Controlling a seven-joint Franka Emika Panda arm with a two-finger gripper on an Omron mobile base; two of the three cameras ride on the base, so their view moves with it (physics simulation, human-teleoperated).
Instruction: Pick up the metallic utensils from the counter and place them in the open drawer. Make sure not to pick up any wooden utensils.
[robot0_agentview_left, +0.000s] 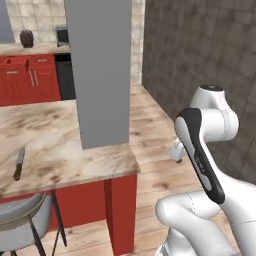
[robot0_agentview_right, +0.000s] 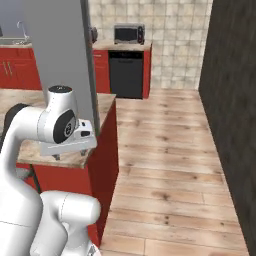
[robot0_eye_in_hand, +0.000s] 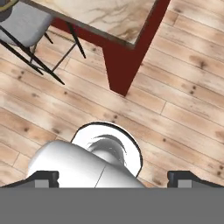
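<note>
At lower left of the left base view: kitchen knife (robot0_agentview_left: 19, 163), silver blade and dark handle, flat on the counter (robot0_agentview_left: 75, 155) near its front edge, blade pointing toward the top of the frame. Grey-cushioned stool (robot0_agentview_left: 22, 215) directly below it. Grey pillar (robot0_agentview_left: 100, 70) at centre top, standing on the slab. Gripper (robot0_eye_in_hand: 112, 178) at bottom of the hand view: dark fingertips (robot0_eye_in_hand: 43, 178) set wide apart, holding nothing, above plank floor (robot0_eye_in_hand: 183, 109). Counter corner at upper centre of that view. Dishwasher (robot0_agentview_right: 126, 74) and microwave (robot0_agentview_right: 129, 34) at top of the right base view.
</note>
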